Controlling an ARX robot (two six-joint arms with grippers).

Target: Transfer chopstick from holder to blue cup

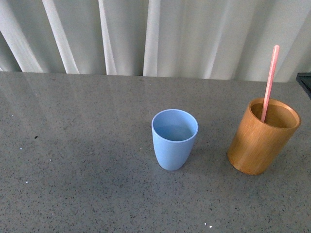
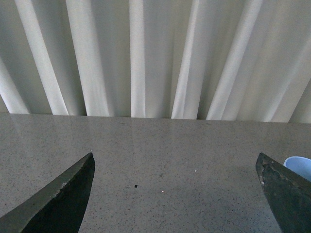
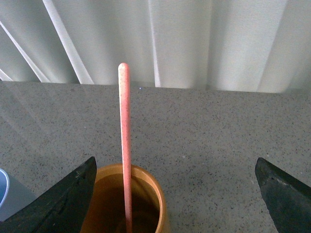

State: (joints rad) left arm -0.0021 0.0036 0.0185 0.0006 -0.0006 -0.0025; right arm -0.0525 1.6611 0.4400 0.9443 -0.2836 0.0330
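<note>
Front view, left to right: grey bench; blue cup, upright; holder near it, chopstick leaning inside, top well above the rim.
Left end effector: spread wide, holding nothing.
Right end effector: spread wide, holding nothing, stick nearer one finger.
Risk: an off-centre close could nudge the stick aside or tip the holder.

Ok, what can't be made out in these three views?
Front view: the chopstick's lower end is hidden by the holder's wall, and a dark object is cut off by the right edge.
Left wrist view: most of the blue cup is lost to the frame edge and a finger of the left pincer.
Right wrist view: the holder's base lies beyond the frame edge.
</note>
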